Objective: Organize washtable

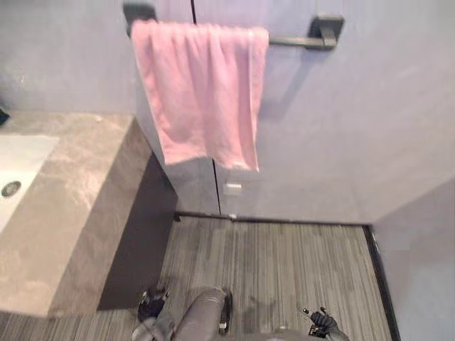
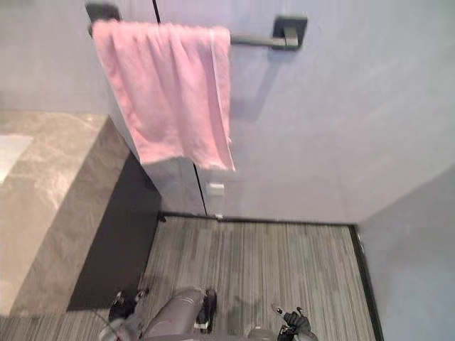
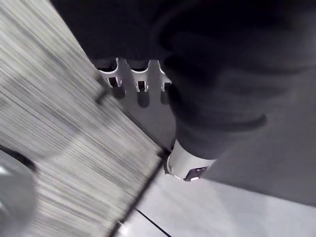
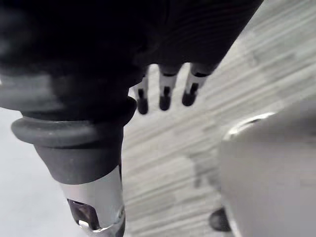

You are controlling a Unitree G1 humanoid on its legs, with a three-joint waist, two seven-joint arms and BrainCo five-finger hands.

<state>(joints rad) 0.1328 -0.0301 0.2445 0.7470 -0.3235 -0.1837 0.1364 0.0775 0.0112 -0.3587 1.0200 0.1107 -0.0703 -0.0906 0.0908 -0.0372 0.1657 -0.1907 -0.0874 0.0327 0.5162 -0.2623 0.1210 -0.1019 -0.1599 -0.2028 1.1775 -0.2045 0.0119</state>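
Observation:
A pink towel [image 1: 202, 92] hangs spread over a dark towel bar [image 1: 295, 40] on the grey wall ahead. The marble washtable [image 1: 78, 206] runs along the left, with a white sink [image 1: 18, 163] set into it. Both hands hang low, far below the towel and the counter. My left hand [image 1: 151, 305] is beside the counter's dark base, and in its wrist view its fingers [image 3: 140, 81] are in front of that base with nothing in them. My right hand [image 1: 323, 323] hangs at the lower right; its fingers [image 4: 165, 96] point mostly down and are empty.
Striped grey floor [image 1: 284, 263] lies between the washtable and the right wall [image 1: 419, 270]. A small white plate [image 1: 232, 188] sits low on the wall under the towel. A drain [image 1: 11, 188] shows in the sink.

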